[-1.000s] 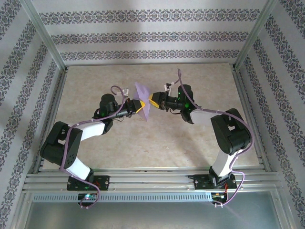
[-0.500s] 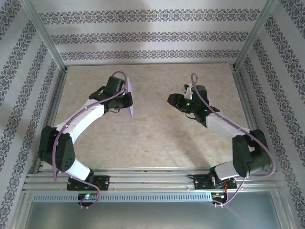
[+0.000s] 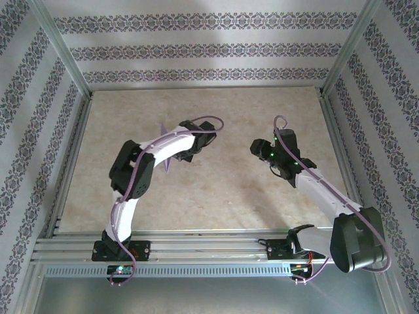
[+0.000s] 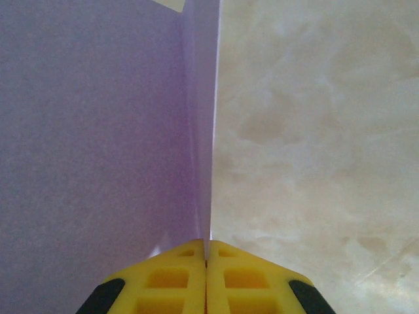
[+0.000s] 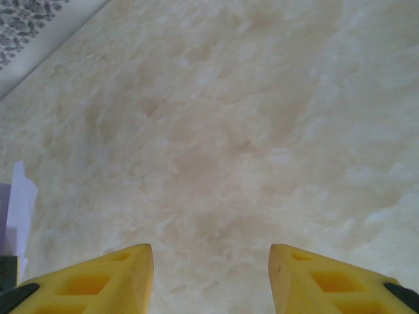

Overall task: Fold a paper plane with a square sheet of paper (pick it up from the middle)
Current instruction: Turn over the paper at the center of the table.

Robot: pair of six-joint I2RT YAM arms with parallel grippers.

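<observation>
A moment ago both arms met in the middle with the sheet of paper [image 4: 98, 131] between them. Now the right fingers [image 3: 255, 147] have let go. They stand apart, pulled back toward 3 o'clock over the desk [image 3: 222, 203]. The left fingers [image 4: 206, 271] are squeezed tight on the paper's edge (it hangs in the air, looking already bent in two), at 9 o'clock from the right ones. I think the left arm must lay it down for the next fold.
</observation>
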